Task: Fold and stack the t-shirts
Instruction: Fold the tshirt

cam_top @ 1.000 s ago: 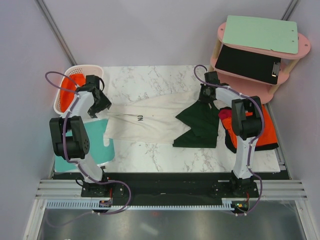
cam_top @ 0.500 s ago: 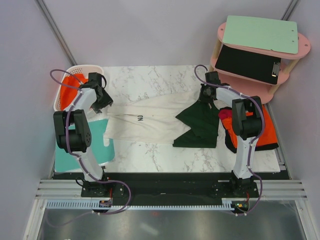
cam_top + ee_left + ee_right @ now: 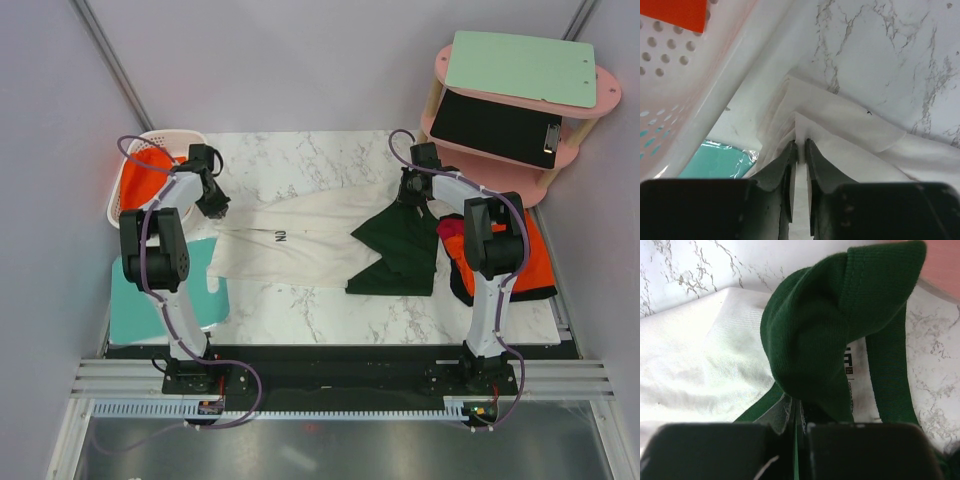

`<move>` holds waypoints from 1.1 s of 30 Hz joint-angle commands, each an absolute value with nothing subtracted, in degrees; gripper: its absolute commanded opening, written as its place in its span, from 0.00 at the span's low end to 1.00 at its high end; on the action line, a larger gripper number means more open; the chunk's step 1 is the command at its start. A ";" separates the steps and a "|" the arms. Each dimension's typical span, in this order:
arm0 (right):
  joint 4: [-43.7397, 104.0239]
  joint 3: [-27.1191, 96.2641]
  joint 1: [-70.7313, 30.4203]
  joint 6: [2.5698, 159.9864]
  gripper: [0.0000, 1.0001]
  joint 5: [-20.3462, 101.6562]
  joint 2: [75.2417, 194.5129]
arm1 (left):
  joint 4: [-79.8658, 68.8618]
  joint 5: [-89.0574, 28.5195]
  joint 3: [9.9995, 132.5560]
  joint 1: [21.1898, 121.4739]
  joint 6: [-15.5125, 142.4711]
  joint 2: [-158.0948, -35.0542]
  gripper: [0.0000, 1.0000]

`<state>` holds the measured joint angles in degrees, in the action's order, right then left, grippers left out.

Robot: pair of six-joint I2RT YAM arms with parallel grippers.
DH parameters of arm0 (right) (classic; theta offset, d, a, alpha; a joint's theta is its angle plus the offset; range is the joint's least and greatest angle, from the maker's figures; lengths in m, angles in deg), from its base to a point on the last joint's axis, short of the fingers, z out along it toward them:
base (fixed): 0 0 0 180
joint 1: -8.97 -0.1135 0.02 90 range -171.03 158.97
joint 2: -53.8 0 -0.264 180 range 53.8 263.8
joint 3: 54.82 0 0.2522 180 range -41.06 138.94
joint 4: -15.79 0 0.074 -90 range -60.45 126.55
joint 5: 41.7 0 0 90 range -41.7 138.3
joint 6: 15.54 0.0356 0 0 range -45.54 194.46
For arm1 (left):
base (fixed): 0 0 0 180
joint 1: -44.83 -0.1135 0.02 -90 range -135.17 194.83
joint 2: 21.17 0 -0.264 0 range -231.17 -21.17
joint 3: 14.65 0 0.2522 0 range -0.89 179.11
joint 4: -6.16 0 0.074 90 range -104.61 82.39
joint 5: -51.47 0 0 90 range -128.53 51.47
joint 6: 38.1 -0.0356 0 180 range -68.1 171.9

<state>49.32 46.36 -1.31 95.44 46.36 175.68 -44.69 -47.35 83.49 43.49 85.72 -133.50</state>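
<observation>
1. The cream-white t-shirt (image 3: 290, 245) lies spread across the middle of the table (image 3: 300, 160), not folded yet but with its back part flopped over most of the lettering. The dark green t-shirt (image 3: 400, 250) is crumpled just to its right, with its left part lying over the cream one's right end. As far as I can see, neither shirt has shifted in the last second.
2. What did change is the left gripper (image 3: 800, 146). A second ago it hung wide open by the shirt's left end. Since then the arm has swung further back alongside the white basket (image 3: 165, 135), and the jaws have come in to a thin slit. In the wrist view a raised fold of cream cloth runs right into the tips. So it looks like it's pinching the shirt's left edge, just beside the basket wall.
3. The right gripper (image 3: 797, 416) hasn't budged. It's clamped tight on a bunched-up bit of the green shirt near the collar, with the neck label showing just beside it.
4. My read: this is the grab to open out the flopped-over part of the cream shirt, so it's early days. Nothing is folded and nothing is stacked.
5. Stuff that could bite:
   - It's a thin pinch on an edge, so the cloth could slip out on the lift.
   - The basket with the orange cloth (image 3: 140, 175) is right there, so I'd pull away from it.
   - The green shirt rests on the cream one, so dragging the cream could tug the green along unless the right arm lifts it clear.
</observation>
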 commanded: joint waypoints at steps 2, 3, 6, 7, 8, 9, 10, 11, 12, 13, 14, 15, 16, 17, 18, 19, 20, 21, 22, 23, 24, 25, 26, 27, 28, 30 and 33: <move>49.59 45.51 -1.57 94.77 0.00 45.40 175.97 | -43.29 -48.55 86.91 43.87 84.60 -134.11 0.08; 49.50 45.51 -1.58 94.77 0.00 45.40 175.96 | -43.55 -48.81 87.26 43.87 84.59 -133.76 0.02; 49.50 45.42 -1.57 94.77 0.00 45.31 176.23 | -44.25 -49.51 89.02 43.86 84.42 -133.05 0.02; 49.41 45.51 -1.58 94.85 0.00 45.13 176.40 | -44.60 -49.60 90.41 43.87 84.25 -132.88 0.02; 49.50 45.60 -1.58 94.85 0.00 45.04 176.49 | -44.78 -49.60 91.38 43.87 84.07 -133.05 0.02; 49.50 45.60 -1.58 94.94 0.00 44.96 176.58 | -45.13 -49.69 92.44 43.78 84.07 -133.31 0.02; 49.50 45.69 -1.49 94.94 0.00 44.87 176.84 | -45.83 -49.52 94.97 43.86 83.89 -134.36 0.02; 49.41 45.77 -1.57 95.03 0.00 44.87 176.84 | -46.45 -49.43 96.39 43.87 83.72 -134.98 0.02; 49.50 45.77 -1.49 95.03 0.00 44.87 177.02 | -46.80 -48.91 97.88 43.87 83.63 -135.68 0.02; 49.32 45.86 -1.49 95.12 0.00 44.87 177.02 | -47.50 -48.64 100.94 43.87 83.54 -137.34 0.02; 49.32 45.86 -1.49 95.12 0.00 44.87 177.11 | -47.68 -48.55 102.37 43.87 83.80 -137.97 0.02; 49.24 45.78 -1.49 95.20 0.00 44.87 177.19 | -47.77 -47.85 103.60 43.87 83.98 -138.67 0.02; 49.15 45.77 -1.57 95.21 0.00 44.69 177.28 | -47.60 -47.50 105.79 43.95 84.59 -139.11 0.02; 49.06 45.77 -1.58 95.29 0.00 44.69 177.28 | -47.51 -47.15 106.68 43.95 84.94 -139.99 0.02; 48.97 45.69 -1.49 95.38 0.00 44.61 177.37 | -47.16 -46.27 108.43 43.95 85.21 -140.26 0.02; 48.88 45.69 -1.57 95.38 0.00 44.60 177.46 | -46.72 -45.74 109.23 43.87 85.73 -140.52 0.02; 48.88 45.69 -1.66 95.38 0.00 44.52 177.46 | -45.76 -45.30 109.84 44.04 85.74 -140.78 0.02; 48.80 45.60 -1.66 95.38 0.00 44.52 177.63 | -44.97 -44.17 110.55 43.95 85.74 -140.79 0.02; 48.88 45.60 -1.58 95.29 0.00 44.43 177.55 | -44.18 -43.46 110.55 43.95 85.82 -140.70 0.02; 48.80 45.51 -1.58 95.29 0.00 44.52 177.63 | -42.43 -41.89 110.55 44.04 85.74 -140.61 0.02; 48.79 45.25 -1.66 95.29 0.00 44.52 177.46 | -41.89 -41.35 110.38 43.95 85.82 -140.18 0.02; 48.79 45.25 -1.66 95.12 0.00 44.52 177.55 | -41.19 -40.91 110.03 43.95 85.74 -139.82 0.02; 48.79 45.16 -1.58 95.12 0.00 44.52 177.46 | -40.74 -40.38 109.59 44.04 85.82 -139.30 0.02; 48.79 45.07 -1.66 95.03 0.00 44.60 177.46 | -36.91 -40.29 106.28 44.13 85.83 -136.77 0.02; 48.71 44.98 -1.66 95.03 0.00 44.69 177.46 | -34.18 -39.85 103.81 44.22 85.65 -135.27 0.02; 48.62 44.90 -1.66 94.94 0.00 44.69 177.46 | -25.33 -38.80 96.37 44.22 85.91 -130.44 0.02; 48.53 44.81 -1.58 95.12 0.00 44.43 177.55 | -22.64 -36.16 92.72 44.13 85.74 -128.14 0.02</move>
<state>48.75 46.14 -1.31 95.44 45.18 175.77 -33.69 -39.90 96.73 44.10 85.31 -134.97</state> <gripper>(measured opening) 0.005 0.028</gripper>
